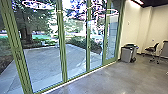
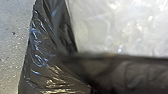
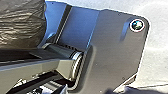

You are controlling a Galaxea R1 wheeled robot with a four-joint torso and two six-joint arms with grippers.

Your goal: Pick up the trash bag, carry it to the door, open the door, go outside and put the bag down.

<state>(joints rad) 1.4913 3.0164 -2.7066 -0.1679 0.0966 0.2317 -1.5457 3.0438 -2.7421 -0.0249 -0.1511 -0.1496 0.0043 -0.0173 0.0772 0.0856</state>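
Near the base [image 3: 113, 50], the bag [image 3: 21, 22] could tear if turning scrapes it on the frame [image 1: 62, 45]. I cannot tell the jaws' state.

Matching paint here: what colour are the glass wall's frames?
The frames are green, clearest in the head view.

Green-framed glass [image 1: 63, 50] — gray floor [image 1: 100, 81], pale wall [image 1: 133, 22], 1 dark chair [image 1: 152, 49].

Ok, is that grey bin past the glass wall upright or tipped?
Upright: the grey bin stands on its base on the floor, its sides roughly vertical.
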